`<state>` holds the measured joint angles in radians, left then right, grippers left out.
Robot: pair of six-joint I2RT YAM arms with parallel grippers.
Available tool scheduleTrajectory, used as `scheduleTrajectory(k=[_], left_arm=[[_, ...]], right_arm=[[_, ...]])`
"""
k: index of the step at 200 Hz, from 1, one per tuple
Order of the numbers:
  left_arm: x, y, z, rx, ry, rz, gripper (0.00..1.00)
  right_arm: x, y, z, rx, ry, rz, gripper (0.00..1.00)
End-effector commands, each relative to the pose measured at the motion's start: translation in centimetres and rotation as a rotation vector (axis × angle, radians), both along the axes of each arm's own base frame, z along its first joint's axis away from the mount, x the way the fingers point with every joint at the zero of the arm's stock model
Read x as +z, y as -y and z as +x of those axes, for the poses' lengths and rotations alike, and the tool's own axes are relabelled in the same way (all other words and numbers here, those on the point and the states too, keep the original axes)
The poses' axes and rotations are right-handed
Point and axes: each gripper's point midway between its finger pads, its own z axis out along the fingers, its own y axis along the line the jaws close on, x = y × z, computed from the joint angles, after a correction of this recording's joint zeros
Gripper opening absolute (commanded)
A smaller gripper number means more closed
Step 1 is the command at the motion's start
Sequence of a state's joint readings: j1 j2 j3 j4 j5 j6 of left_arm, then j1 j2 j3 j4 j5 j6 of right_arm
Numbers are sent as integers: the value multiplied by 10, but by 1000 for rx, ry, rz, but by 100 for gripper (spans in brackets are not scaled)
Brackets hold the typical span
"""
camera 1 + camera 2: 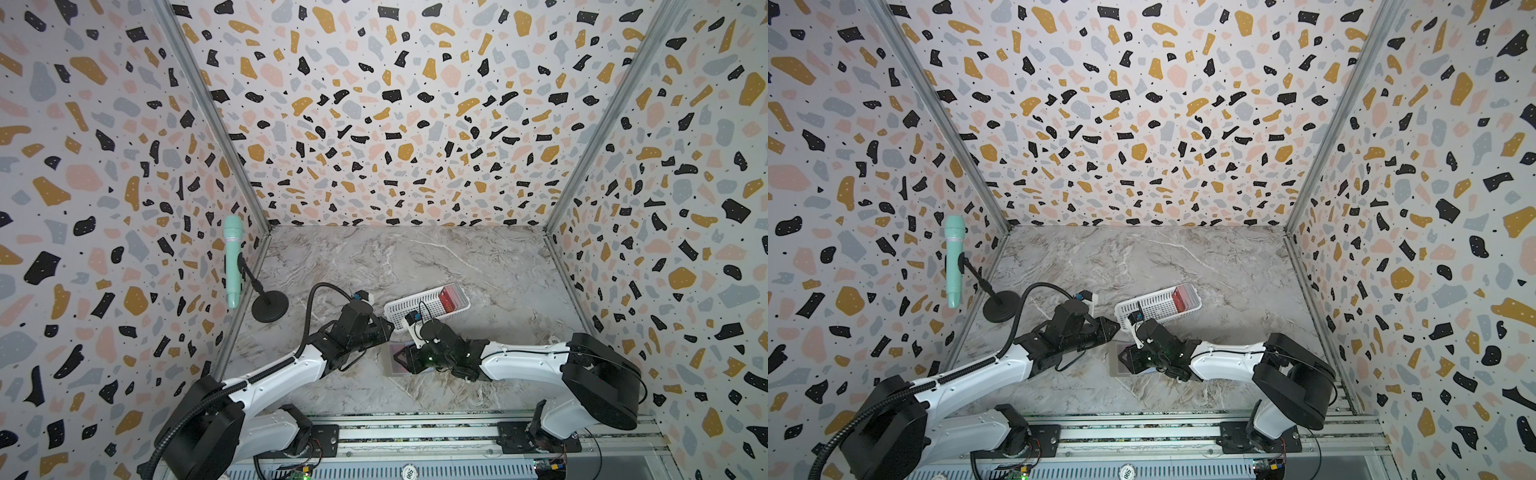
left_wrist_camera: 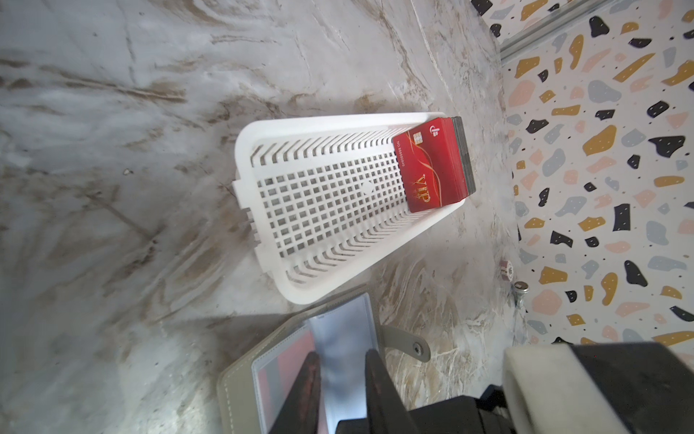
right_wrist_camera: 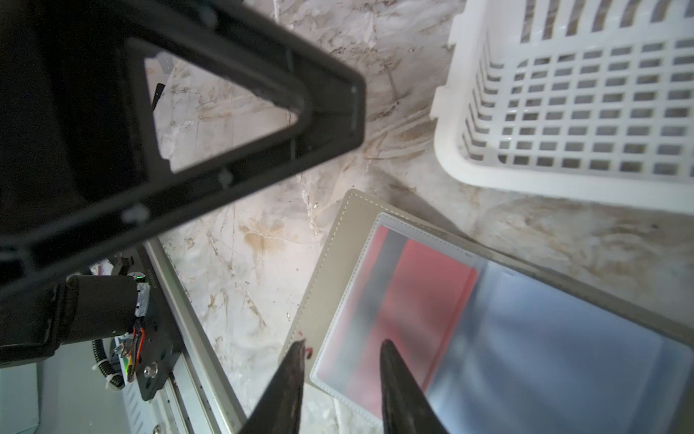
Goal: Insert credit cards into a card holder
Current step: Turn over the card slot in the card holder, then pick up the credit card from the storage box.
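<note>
Hand on my right [image 3: 343,344]: it hangs low over the card holder [image 3: 338,240]. Its two fingers are a little way apart and hold nothing. One finger [image 3: 394,375] is over a clear sleeve and the other is by the grey edge.
Card holder: it lies open and flat on the desk [image 1: 457,257], near the front and about in the middle. In both top views that hand hides most of it.
Card in the sleeve [image 3: 424,293]: a red card sits inside a clear sleeve at the grey end. It looks blurry.
Snap tab [image 2: 413,345]: it sticks out from the side of the card holder and lies flat on the desk.
Hand on my left [image 2: 342,353]: it is above the desk, between the card holder and the basket [image 2: 244,150]. Its fingers have a small gap between them and hold nothing.
Basket: it is white and full of holes. It lies slanted just behind the card holder, close to it but not touching.
Credit cards [image 2: 428,169]: a stack of red ones leans at the far end of the basket. The front one says VIP in gold.
Microphone [image 1: 232,257]: it is mint green, on a black stand [image 1: 270,307] by the left wall, well apart from the rest.
</note>
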<state>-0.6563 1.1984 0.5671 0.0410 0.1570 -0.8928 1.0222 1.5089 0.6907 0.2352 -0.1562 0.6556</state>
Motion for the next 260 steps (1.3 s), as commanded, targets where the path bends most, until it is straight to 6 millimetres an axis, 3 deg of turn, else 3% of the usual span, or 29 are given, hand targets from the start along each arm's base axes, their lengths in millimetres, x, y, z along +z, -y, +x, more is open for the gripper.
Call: scheduleTrajectory(k=[1, 49, 88, 115, 148, 190, 260], left_arm=[[12, 8, 10, -40, 66, -3, 24], [17, 27, 36, -62, 109, 19, 27], [21, 51, 64, -90, 140, 43, 30], [15, 75, 84, -131, 146, 66, 31], [3, 109, 100, -199, 157, 94, 31], [-28, 138, 109, -255, 119, 130, 32], [-66, 144, 108, -271, 67, 172, 28]], right_arm=[[16, 21, 16, -44, 68, -27, 35], [31, 84, 61, -163, 162, -124, 38], [45, 135, 104, -256, 198, -169, 51], [47, 158, 134, -273, 189, -188, 68], [41, 172, 166, -283, 211, -255, 85], [18, 183, 189, -262, 184, -332, 94], [-8, 174, 205, -235, 142, -349, 94]])
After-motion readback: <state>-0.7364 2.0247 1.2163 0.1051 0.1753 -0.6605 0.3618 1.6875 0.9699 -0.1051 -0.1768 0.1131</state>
